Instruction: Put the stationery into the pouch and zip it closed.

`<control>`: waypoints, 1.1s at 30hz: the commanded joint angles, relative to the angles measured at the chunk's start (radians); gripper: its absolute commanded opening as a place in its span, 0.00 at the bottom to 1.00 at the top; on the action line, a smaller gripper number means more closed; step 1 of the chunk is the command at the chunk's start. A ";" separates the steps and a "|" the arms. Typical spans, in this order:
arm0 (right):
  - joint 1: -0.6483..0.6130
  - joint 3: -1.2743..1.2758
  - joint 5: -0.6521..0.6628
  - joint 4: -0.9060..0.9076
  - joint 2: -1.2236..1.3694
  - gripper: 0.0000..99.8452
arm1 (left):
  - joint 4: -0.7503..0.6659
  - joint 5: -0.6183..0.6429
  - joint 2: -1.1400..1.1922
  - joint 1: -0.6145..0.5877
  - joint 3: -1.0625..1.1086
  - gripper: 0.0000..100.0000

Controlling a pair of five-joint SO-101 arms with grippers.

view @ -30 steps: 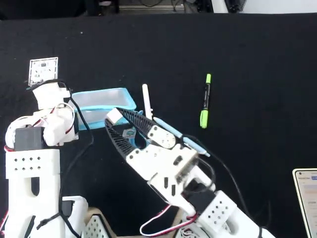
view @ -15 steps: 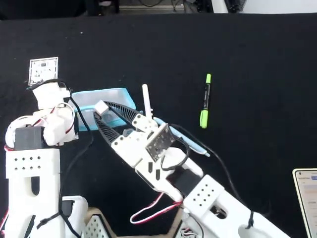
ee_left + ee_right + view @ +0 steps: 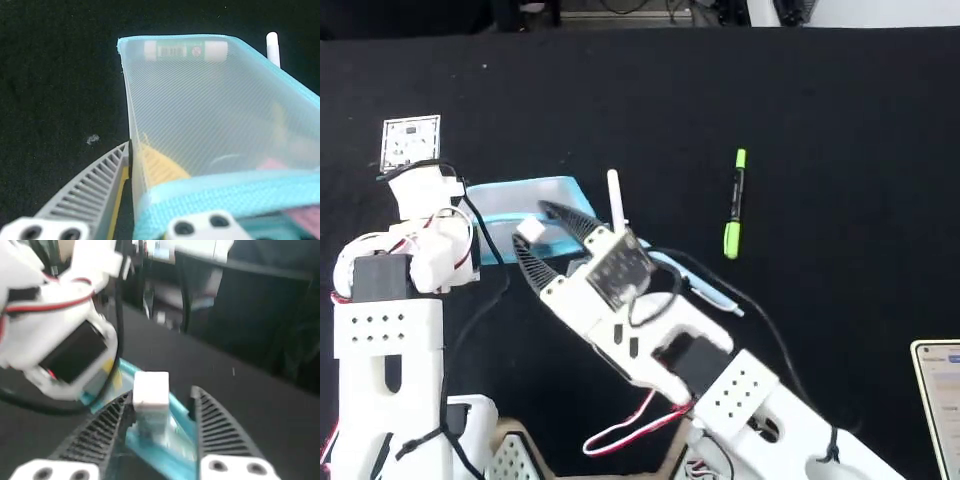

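Two robot arms work over a light-blue pouch [image 3: 525, 197] on a black table [image 3: 840, 120]. The left claw [image 3: 135, 160] is clamped on one wall of the pouch near its zip edge, one finger outside and one inside. The right claw [image 3: 532, 227] hangs just above the pouch with a small white block [image 3: 150, 386], probably an eraser, at its tips. The right jaws stand farther apart than the block is wide. The block sits against one finger, and the wrist camera shows a gap between it and the other finger.

A white pen [image 3: 615, 195] lies just beside the right claw, on the side away from the left claw. A pale blue pen [image 3: 705, 288] lies behind the right claw, partly under its arm. A green marker [image 3: 733, 215] lies well apart from both claws, beyond the white pen.

The drop looks like the risky part. With only one wall held, the mouth may gape too little, so a block let go off-centre could strike the teal rim and tumble onto the table. Pressing down on the pouch could also drag the wall out of the left claw, or nudge the white pen away.
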 commanded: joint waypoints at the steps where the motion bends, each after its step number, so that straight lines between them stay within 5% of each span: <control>1: 0.014 -0.148 -0.006 0.232 0.013 0.19 | -0.002 0.015 0.006 -0.015 0.025 0.03; 15: 0.054 -0.331 -0.006 0.519 0.012 0.19 | -0.002 0.015 0.006 -0.015 0.025 0.03; 24: 0.020 -0.331 -0.054 0.503 0.019 0.19 | -0.002 0.015 0.006 -0.015 0.025 0.03; 33: -0.094 -0.196 -0.061 0.298 0.025 0.19 | -0.002 0.015 0.006 -0.016 0.027 0.03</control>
